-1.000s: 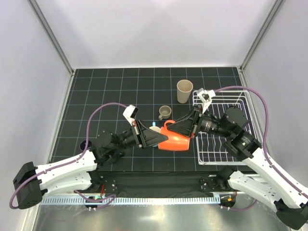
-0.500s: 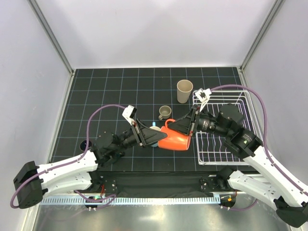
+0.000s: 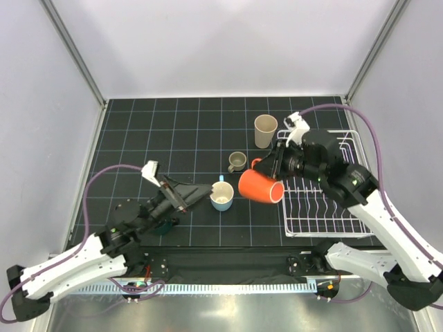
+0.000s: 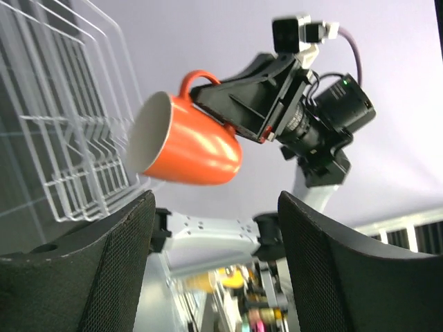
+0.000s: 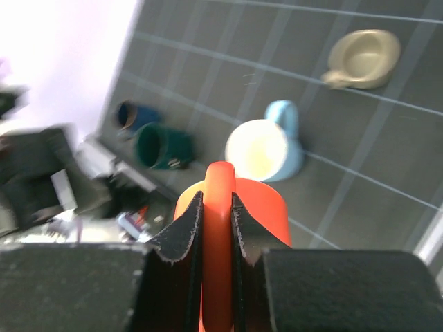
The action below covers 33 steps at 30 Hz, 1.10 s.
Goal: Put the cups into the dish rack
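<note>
My right gripper [image 3: 264, 167] is shut on the handle of the orange cup [image 3: 260, 187] and holds it tilted in the air, just left of the white dish rack [image 3: 325, 207]. In the right wrist view the fingers [image 5: 181, 232] pinch the orange handle [image 5: 217, 207]. My left gripper [image 3: 205, 194] stands open and empty, beside the light blue mug [image 3: 222, 196]. Its wrist view looks up at the orange cup [image 4: 187, 142]. The taupe mug [image 3: 237, 162] and the beige tumbler [image 3: 265, 131] stand behind. A dark teal mug [image 5: 163, 145] and a navy cup [image 5: 135, 115] lie near the left arm.
The rack [image 4: 62, 138] holds no cups that I can see. The black gridded mat [image 3: 152, 131] lies inside grey walls. The left arm stretches low across the near left of the mat, partly covering the teal mug [image 3: 163, 225].
My left gripper opened, let go of the orange cup and drew back to the left. The right gripper moved the cup down and right, uncovering the light blue mug.
</note>
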Available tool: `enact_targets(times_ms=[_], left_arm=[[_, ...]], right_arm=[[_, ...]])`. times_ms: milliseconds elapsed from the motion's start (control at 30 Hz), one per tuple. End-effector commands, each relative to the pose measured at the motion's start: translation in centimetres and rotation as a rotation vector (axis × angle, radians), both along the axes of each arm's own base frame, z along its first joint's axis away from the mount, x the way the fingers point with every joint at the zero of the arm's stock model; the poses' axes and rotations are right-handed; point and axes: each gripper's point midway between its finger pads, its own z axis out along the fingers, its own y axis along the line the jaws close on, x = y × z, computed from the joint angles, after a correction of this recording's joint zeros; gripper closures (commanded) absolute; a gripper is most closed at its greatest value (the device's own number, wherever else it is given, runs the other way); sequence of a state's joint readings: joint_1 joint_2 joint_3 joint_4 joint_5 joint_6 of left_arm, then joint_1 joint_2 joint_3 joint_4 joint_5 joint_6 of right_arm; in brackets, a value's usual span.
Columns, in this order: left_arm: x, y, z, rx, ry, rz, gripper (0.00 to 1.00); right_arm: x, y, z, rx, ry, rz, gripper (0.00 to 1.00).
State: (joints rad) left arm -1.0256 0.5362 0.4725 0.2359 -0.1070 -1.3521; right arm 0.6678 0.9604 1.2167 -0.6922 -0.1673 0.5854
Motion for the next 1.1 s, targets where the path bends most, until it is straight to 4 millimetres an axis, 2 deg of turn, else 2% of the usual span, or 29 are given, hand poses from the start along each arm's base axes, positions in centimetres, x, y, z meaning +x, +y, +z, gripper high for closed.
enact_targets(times_ms=[0,33,67,100,133,200,233,333,367,433,467,533,567,600,667,700,733,800,900,933,1033,1067], left_arm=[[2.3,3.9,-3.5,0.171,0.088,0.223,0.3],[2.0,5.1,-3.8,0.2,0.084,0.245,0.3],[1.9,5.8,-3.2,0.201,0.078,0.26,0.3],[2.0,6.6,-3.0,0.214,0.077,0.288,0.3],[1.9,7.2,-4.0,0.275,0.084,0.298,0.3],[1.8,8.0,-3.2,0.295,0.078,0.317,0.31],[1.9,8.3,-3.8,0.337,0.081,0.325,0.31],[2.0,8.3,-3.8,0.381,0.08,0.329,0.31],[2.1,8.1,-4.4,0.424,0.083,0.325,0.31],[2.2,7.6,-4.4,0.456,0.082,0.311,0.31],[2.4,7.0,-5.1,0.504,0.082,0.299,0.3],[2.5,6.4,-5.0,0.535,0.07,0.281,0.3],[2.5,5.9,-5.2,0.554,0.067,0.264,0.3],[2.8,5.2,-5.9,0.604,0.061,0.248,0.3],[2.8,4.3,-5.6,0.635,0.046,0.215,0.3],[3.0,3.7,-6.4,0.68,0.046,0.195,0.3],[3.0,3.4,-6.0,0.684,0.038,0.182,0.29],[2.8,2.6,-6.4,0.703,0.037,0.145,0.29],[3.2,1.7,-7.2,0.709,0.033,0.139,0.29],[3.4,1.3,-7.2,0.693,0.035,0.142,0.29],[3.2,0.7,-8.1,0.687,0.043,0.116,0.29],[3.3,0.4,-8.0,0.682,0.044,0.111,0.29]], right_arm=[[2.5,-3.0,1.8,-0.087,-0.024,-0.155,0.96],[4.1,-4.1,1.3,-0.11,0.005,-0.206,0.96],[4.8,-4.8,1.8,-0.119,0.004,-0.23,0.96],[5.4,-5.9,1.2,-0.143,0.033,-0.259,0.96],[7.0,-7.6,1.0,-0.159,0.051,-0.323,0.96],[7.9,-10.0,0.1,-0.217,0.083,-0.385,0.96],[9.2,-11.8,-0.2,-0.244,0.101,-0.446,0.96],[10.4,-14.3,-1.1,-0.307,0.139,-0.503,0.96],[11.3,-15.6,-1.5,-0.321,0.16,-0.543,0.96],[12.1,-16.9,-2.0,-0.326,0.181,-0.563,0.96],[13.0,-17.8,-2.6,-0.326,0.202,-0.585,0.96],[13.9,-18.4,-3.3,-0.329,0.228,-0.59,0.96],[14.7,-18.6,-4.4,-0.339,0.261,-0.591,0.96],[15.2,-19.0,-5.1,-0.344,0.281,-0.599,0.96],[16.1,-18.9,-6.1,-0.343,0.301,-0.585,0.96],[16.7,-18.7,-7.5,-0.346,0.336,-0.574,0.96],[17.0,-18.6,-8.3,-0.347,0.356,-0.573,0.96],[17.9,-18.7,-10.3,-0.361,0.406,-0.569,0.96],[19.2,-18.8,-11.5,-0.37,0.429,-0.578,0.96],[19.7,-19.0,-12.6,-0.381,0.458,-0.576,0.96],[20.1,-18.8,-14.1,-0.392,0.495,-0.56,0.96],[20.2,-18.7,-15.2,-0.397,0.527,-0.547,0.96]])
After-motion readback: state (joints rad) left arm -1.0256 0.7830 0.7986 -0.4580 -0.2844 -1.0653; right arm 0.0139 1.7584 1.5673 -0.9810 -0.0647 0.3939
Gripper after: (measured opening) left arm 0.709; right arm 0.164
